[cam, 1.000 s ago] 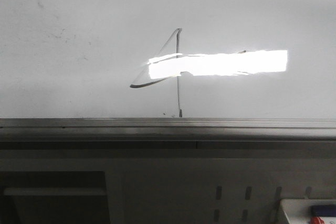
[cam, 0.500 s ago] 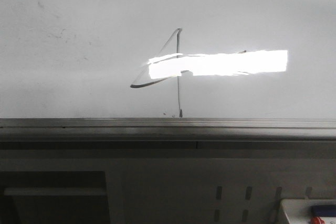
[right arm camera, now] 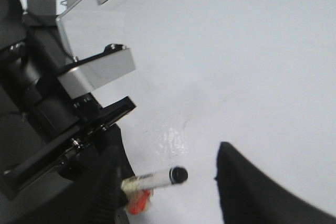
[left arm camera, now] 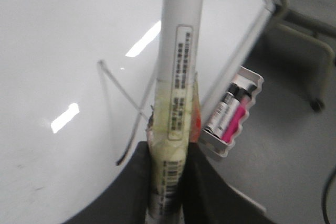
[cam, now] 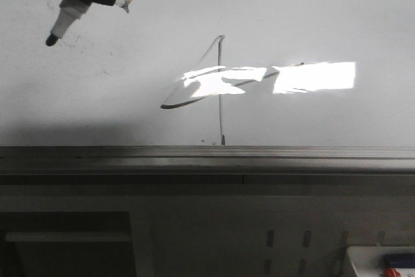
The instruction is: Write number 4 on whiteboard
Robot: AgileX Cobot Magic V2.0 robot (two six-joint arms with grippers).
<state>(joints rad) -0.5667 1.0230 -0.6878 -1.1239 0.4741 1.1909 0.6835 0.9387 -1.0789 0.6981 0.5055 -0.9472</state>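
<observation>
- The whiteboard point(cam: 324, 17) fills the upper part of the front view, its grey metal rim running along the lower edge.
- The number 4 point(cam: 219, 89) is drawn in thin dark lines near the board's centre, its stem reaching down almost to the rim; a bright glare patch point(cam: 314, 77) crosses the crossbar.
- The left end effector point(left arm camera: 169, 182) is clenched on a white marker point(left arm camera: 181, 51), the barrel wrapped in yellowish tape where the fingers point(left arm camera: 139, 177) grip it.
- In the front view the marker's dark tip point(cam: 50, 40) hangs at the upper left corner, at about 10 o'clock from the number 4 and well apart from it; whether the tip touches the board cannot be told.
- In the left wrist view the slanted stroke of the 4 point(left arm camera: 123, 95) lies just beside the marker barrel.
- A small tray with markers point(left arm camera: 231, 114) sits off the board's edge.
- The right end effector point(right arm camera: 173, 182) stands released, one dark finger point(right arm camera: 252, 182) showing over bare board, with the left arm's marker tip point(right arm camera: 177, 174) visible between its fingers.
</observation>
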